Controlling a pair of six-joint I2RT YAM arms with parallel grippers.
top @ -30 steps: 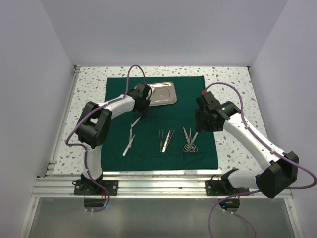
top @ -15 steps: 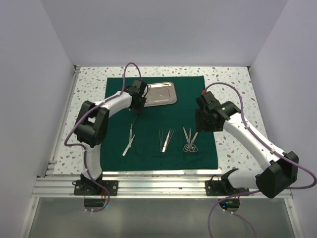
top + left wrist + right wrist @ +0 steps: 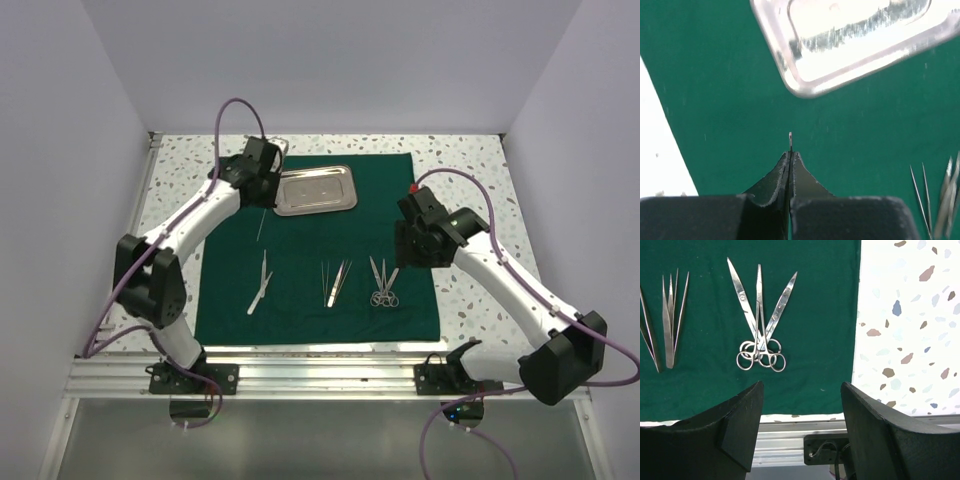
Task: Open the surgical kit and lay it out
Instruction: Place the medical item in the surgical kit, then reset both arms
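left wrist: left claw point(image 3: 790, 153) clamped on thin instrument point(image 3: 790, 139) | right wrist only: right claw point(image 3: 801, 386) agape, empty

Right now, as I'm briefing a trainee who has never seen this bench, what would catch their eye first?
The dark green cloth on the speckled table stands out, with a shiny steel tray at its far edge and silver instruments lined up in its near half. The left gripper pinches a slim silver instrument beside the tray; the right gripper hangs open over the cloth's right edge.
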